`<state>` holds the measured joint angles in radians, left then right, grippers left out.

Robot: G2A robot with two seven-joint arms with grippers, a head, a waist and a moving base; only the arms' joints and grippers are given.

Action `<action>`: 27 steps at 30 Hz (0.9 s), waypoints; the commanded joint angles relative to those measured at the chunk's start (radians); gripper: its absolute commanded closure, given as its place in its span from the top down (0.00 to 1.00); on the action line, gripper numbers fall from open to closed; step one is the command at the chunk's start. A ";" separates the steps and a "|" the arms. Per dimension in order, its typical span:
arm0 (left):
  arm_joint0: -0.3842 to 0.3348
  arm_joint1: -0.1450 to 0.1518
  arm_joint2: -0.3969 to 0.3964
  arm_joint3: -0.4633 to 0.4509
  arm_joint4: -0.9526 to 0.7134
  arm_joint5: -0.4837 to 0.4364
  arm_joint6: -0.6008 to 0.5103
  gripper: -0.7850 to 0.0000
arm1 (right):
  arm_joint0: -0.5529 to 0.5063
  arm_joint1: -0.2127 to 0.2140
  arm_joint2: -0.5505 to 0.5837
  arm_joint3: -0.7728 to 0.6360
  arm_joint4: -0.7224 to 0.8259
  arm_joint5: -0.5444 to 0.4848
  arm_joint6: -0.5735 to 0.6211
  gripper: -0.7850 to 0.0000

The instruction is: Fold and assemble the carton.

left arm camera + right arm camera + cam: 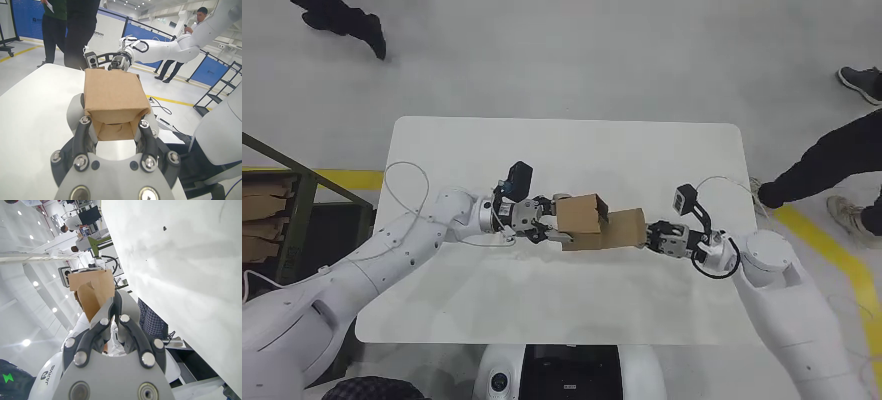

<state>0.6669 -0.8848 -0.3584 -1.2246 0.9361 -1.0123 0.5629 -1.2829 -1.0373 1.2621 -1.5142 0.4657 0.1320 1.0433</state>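
A brown cardboard carton is held well above the middle of the white table, between both arms. My left gripper is shut on one end of it. In the left wrist view its fingers press the two side walls of the carton at its open end, and an inner flap hangs down inside. My right gripper is shut on the opposite end. In the right wrist view this gripper pinches a flap of the carton. The left gripper also appears beyond the carton's far edge.
A green rack with flat cardboard sheets stands left of the table. People's legs and shoes are near the table's right and far sides. Bare tabletop surrounds the carton on all sides.
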 commanded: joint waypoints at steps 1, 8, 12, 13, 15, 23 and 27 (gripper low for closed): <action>0.002 -0.002 -0.002 0.005 -0.005 0.000 -0.004 0.56 | 0.003 0.001 -0.001 -0.008 -0.005 -0.002 0.003 0.00; 0.005 -0.011 -0.006 0.010 -0.005 0.000 -0.031 0.56 | 0.011 0.001 -0.014 -0.045 -0.007 -0.003 0.008 0.00; 0.006 -0.015 -0.009 0.012 -0.007 0.000 -0.042 0.56 | 0.024 -0.001 -0.029 -0.056 -0.009 0.000 0.010 0.00; 0.007 -0.016 -0.010 0.012 -0.008 0.000 -0.044 0.56 | 0.028 -0.002 -0.034 -0.058 -0.009 0.001 0.010 0.00; 0.008 -0.017 -0.012 0.013 -0.009 0.000 -0.047 0.56 | 0.035 -0.003 -0.041 -0.062 -0.010 0.001 0.010 0.00; 0.012 -0.021 -0.021 0.017 -0.009 0.000 -0.072 0.58 | 0.045 -0.001 -0.038 -0.083 -0.020 -0.001 0.006 0.00; 0.013 -0.023 -0.022 0.018 -0.012 0.000 -0.087 0.59 | 0.038 0.004 -0.026 -0.105 -0.033 0.009 0.004 0.00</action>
<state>0.6797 -0.9070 -0.3810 -1.2062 0.9253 -1.0123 0.4795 -1.2434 -1.0343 1.2335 -1.6145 0.4345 0.1389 1.0479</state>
